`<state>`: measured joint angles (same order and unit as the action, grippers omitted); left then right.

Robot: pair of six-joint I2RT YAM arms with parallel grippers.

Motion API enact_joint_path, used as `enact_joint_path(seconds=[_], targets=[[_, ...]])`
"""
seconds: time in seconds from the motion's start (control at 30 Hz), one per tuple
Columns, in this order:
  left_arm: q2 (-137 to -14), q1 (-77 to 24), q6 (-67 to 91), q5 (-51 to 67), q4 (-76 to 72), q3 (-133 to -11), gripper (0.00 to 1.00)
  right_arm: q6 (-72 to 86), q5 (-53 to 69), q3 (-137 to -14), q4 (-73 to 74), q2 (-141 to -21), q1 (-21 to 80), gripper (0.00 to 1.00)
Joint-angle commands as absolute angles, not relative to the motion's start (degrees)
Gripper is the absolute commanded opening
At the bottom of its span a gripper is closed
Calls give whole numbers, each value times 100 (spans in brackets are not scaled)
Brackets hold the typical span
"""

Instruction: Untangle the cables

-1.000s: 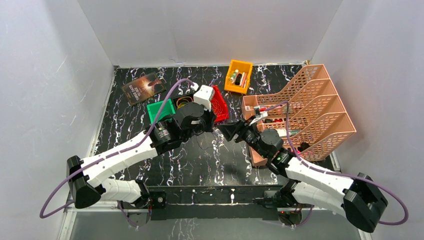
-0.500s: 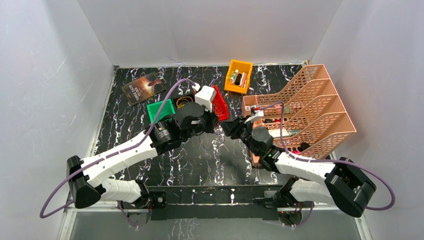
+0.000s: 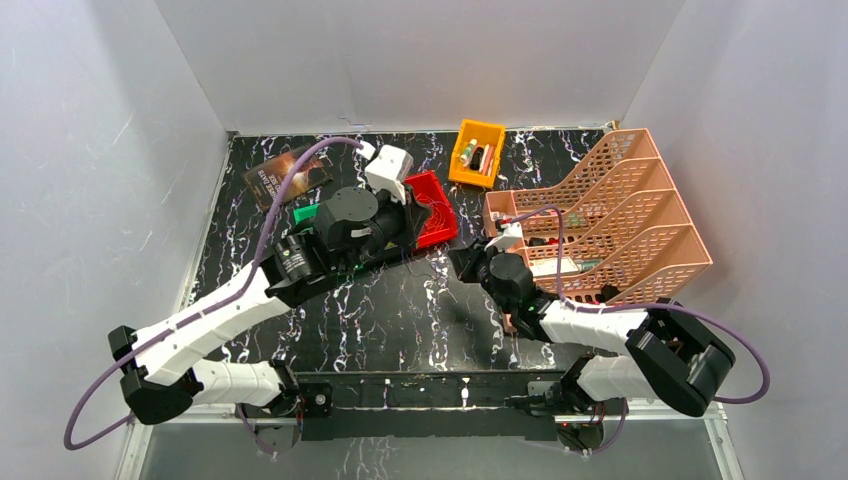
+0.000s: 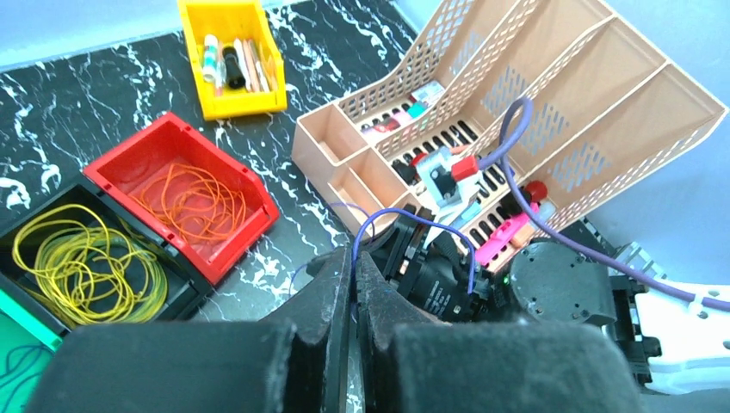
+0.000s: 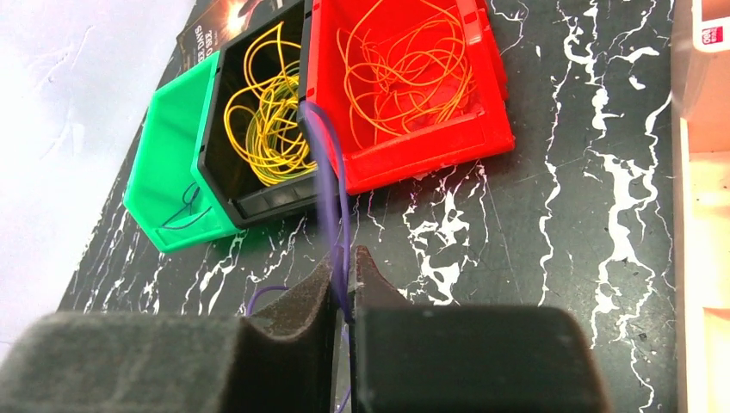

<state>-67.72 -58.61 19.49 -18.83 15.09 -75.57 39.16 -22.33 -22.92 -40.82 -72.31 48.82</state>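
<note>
In the left wrist view my left gripper is shut on a thin blue-purple cable, which arcs from its jaws over to the right arm's wrist. My right gripper has its jaws closed on the same purple cable, which runs up from them toward the bins. Orange cables lie coiled in the red bin. Yellow cables fill the black bin beside it. A thin dark cable lies in the green bin. From above, the left gripper is over the red bin, and the right gripper is in front of it.
A yellow bin of small items stands at the back. A peach file rack with a low compartment tray fills the right side. A dark book lies at the back left. Thick lilac arm cables loop over both arms.
The right gripper has moved down and closed on the purple cable. The left arm has moved up, still gripping the cable.
</note>
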Motion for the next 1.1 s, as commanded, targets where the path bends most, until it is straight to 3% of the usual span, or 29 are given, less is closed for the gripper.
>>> enact_joint_path(seconds=[0.0,0.07,0.6,1.07], targets=[[-6611,-5836,1635,-2155,1767,-7993,0,3832,-2178,-2263,-4334,-7197,4860,7],[-6627,-5836,1475,-2315,1889,-8190,0,3774,-2178,-2252,-4229,-7167,4860,0],[-6607,-5835,-128,-3739,2387,-10208,0,3656,-2008,-1662,-4125,-7483,4860,0],[-6525,-5843,-1134,-4551,2334,-10801,0,3658,-1762,-1386,-4355,-7805,4860,0]])
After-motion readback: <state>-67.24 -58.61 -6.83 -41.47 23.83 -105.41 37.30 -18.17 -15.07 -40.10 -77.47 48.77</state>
